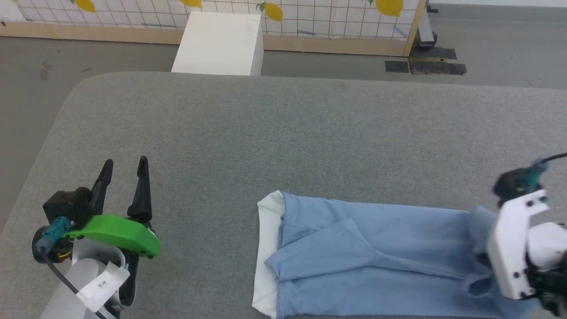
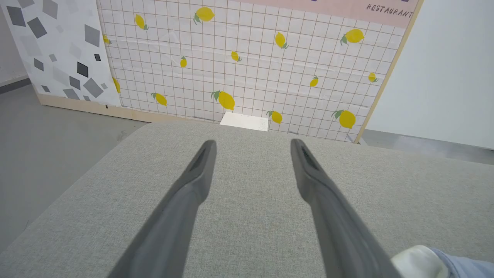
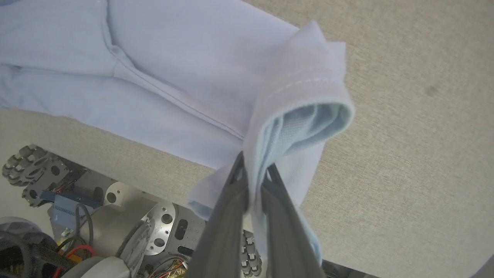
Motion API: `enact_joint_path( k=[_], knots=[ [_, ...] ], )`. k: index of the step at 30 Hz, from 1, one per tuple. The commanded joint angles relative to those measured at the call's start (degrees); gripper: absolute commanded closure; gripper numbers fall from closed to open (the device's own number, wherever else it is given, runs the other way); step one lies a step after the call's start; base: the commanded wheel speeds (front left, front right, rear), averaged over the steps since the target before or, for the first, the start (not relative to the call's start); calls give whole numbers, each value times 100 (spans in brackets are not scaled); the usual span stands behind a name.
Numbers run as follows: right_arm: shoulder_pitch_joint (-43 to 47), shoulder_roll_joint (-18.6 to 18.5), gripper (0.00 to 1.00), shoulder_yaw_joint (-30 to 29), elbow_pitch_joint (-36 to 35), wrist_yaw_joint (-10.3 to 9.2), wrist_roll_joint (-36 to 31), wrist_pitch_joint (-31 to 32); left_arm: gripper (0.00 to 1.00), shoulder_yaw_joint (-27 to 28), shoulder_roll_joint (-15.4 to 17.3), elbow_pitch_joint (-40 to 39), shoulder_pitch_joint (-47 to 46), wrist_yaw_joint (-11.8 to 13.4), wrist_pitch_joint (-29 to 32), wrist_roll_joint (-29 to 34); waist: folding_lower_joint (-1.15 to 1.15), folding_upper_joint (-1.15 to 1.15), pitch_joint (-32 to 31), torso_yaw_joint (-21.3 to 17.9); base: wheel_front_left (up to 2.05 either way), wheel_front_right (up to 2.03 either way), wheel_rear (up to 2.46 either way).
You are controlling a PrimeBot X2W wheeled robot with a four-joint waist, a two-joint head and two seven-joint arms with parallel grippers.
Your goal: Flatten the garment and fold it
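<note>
**Step in hand (my judgement):** carry the right end of the shirt over to make a fold.

**Status**
- The light-blue shirt lies on the grey padded table, along its near edge and right of centre. It is narrowed to a long strip with a sleeve turned in on top.
- Its white band forms the left end.
- My right gripper is clamped on a bunched, hemmed edge at the right end of the shirt. The cloth rises in a loop beyond the fingers. I cannot tell whether this edge is a sleeve cuff or the bottom hem.
- My left gripper hangs over bare table well to the left of the shirt, fingers spread wide, holding nothing.

**Procedure (advised)**
1. Grip firmly. The knit looks soft and thin and could slip out of a narrow pinch.
2. Lift only enough for the held end to clear the layers beneath.
3. Travel left along the strip toward the white band, parallel to the near table edge, so the long edges stack.
4. Lower the end flat before parting the fingers.

**Caution**
- The strip lies close to the near edge, and a pull toward me may drag it off.
- The pinch takes one point only, so the far corner may trail and skew the fold.
- The free left gripper could pin the band end if the strip slides.
</note>
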Motion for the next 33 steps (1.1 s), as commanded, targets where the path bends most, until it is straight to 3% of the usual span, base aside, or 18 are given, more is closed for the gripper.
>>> enact_joint_path(
  k=[1,20,33],
  knots=[
    [-125,131,100,150,18,-9,96,-72,0,5,17,-24,72,45,4,20,0,0,-5,-9,0,0,0],
    [-1486,1319,100,2519,1984,-9,626,-2055,0,-46,64,-105,54,101,72,-33,0,0,175,238,0,0,0],
    [-2008,1626,100,3234,3537,-9,550,-3118,0,-68,-7,-42,-46,77,25,-53,0,0,401,314,0,0,0]
  ],
)
